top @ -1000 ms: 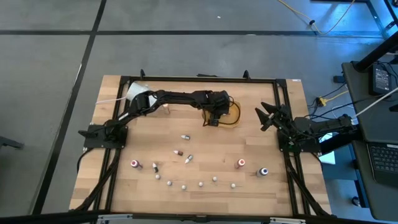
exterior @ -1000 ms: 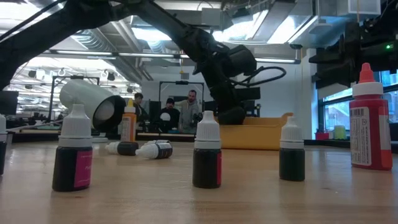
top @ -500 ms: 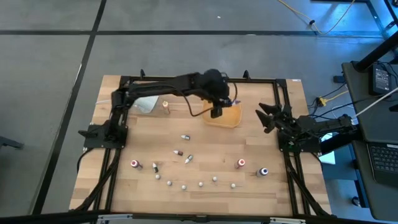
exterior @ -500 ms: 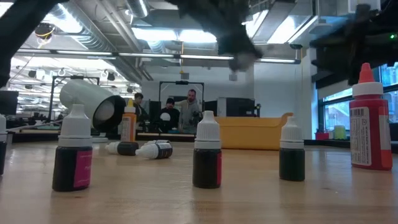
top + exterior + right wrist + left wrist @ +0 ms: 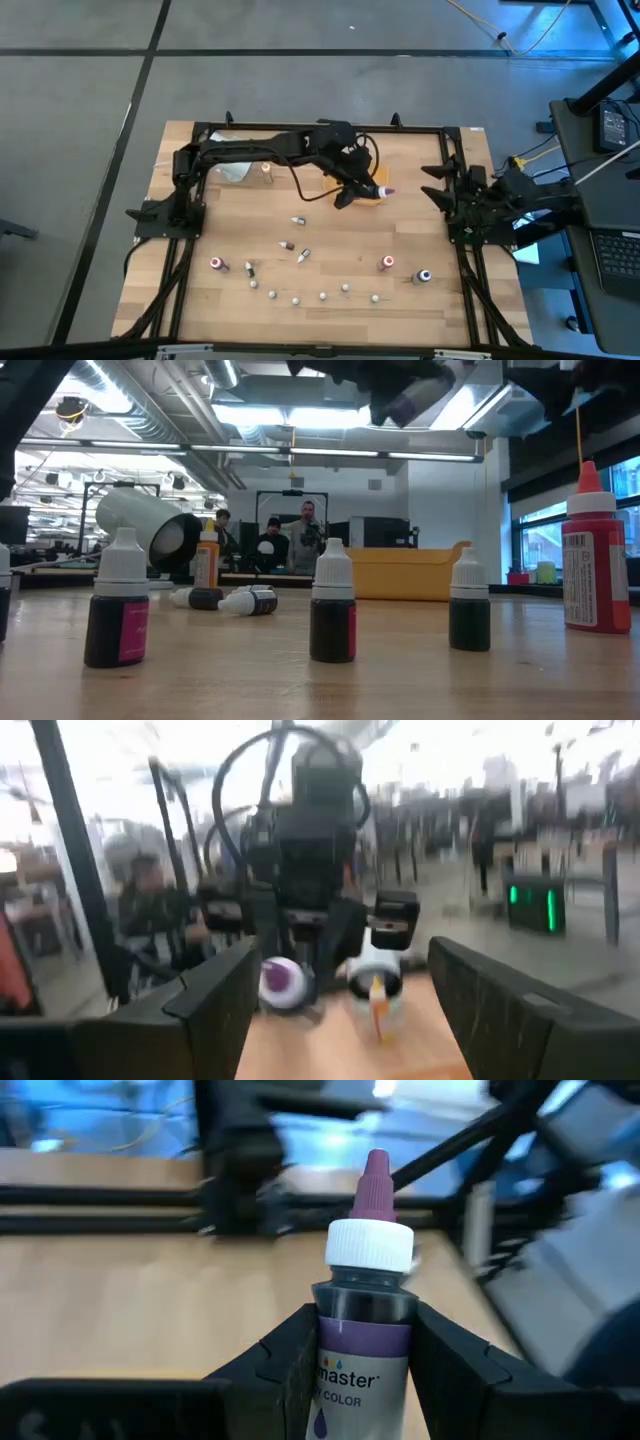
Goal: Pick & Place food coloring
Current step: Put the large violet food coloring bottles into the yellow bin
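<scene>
The food coloring bottle (image 5: 364, 1310), clamped in the left gripper (image 5: 352, 190) above the tray (image 5: 370, 199) at mid-table, should be gripped by the right gripper before release, while the right gripper (image 5: 438, 182) moves wide open, empty, at the right edge.

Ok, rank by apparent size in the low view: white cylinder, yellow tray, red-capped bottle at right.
1. Red-capped bottle.
2. White cylinder and yellow tray: look alike, so no ranking.
</scene>
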Robot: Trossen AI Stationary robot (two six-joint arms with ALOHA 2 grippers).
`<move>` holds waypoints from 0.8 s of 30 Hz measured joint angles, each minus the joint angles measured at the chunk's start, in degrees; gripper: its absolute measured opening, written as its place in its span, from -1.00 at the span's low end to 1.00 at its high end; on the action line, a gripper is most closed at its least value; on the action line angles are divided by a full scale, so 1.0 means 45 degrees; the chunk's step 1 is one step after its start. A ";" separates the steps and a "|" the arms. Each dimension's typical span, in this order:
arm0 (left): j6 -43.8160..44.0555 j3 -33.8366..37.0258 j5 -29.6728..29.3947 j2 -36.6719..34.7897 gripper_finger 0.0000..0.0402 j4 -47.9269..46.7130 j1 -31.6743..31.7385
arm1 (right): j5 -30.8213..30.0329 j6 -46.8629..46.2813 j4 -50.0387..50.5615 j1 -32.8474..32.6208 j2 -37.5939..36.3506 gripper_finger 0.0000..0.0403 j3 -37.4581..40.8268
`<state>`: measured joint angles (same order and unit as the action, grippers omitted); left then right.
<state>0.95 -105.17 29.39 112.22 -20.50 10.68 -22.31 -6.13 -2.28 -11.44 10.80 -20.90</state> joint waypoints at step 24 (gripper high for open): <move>0.2294 0.1406 0.1637 -0.0028 -0.33 0.3043 -0.0296 | 0.4090 0.1322 1.1258 0.0000 1.1212 0.43 -1.1867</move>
<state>11.27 -98.85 36.75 112.09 -6.81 9.34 -3.90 -0.18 48.38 -11.44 61.26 -74.30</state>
